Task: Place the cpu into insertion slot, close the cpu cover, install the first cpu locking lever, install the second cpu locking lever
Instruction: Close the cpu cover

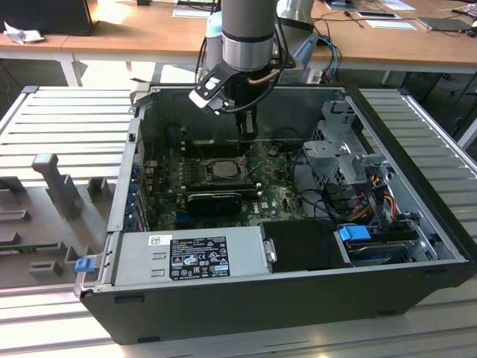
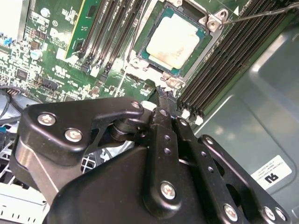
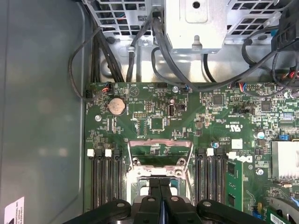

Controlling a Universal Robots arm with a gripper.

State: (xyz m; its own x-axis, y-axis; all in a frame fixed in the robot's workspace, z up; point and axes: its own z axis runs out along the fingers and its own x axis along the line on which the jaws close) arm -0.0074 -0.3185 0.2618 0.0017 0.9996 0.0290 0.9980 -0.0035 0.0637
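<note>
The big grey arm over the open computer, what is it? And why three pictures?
It is a robot arm. Its grabbing part, the end effector, reaches down into an open computer case. The exterior view comes from a camera off the arm. Both wrist views come from cameras riding on the arm, so they look closely at the green circuit board. The pale square is the cpu, the computer's brain, already sitting in its place on the board. The end effector's fingers are pressed together beside it, holding nothing I can see.
</note>
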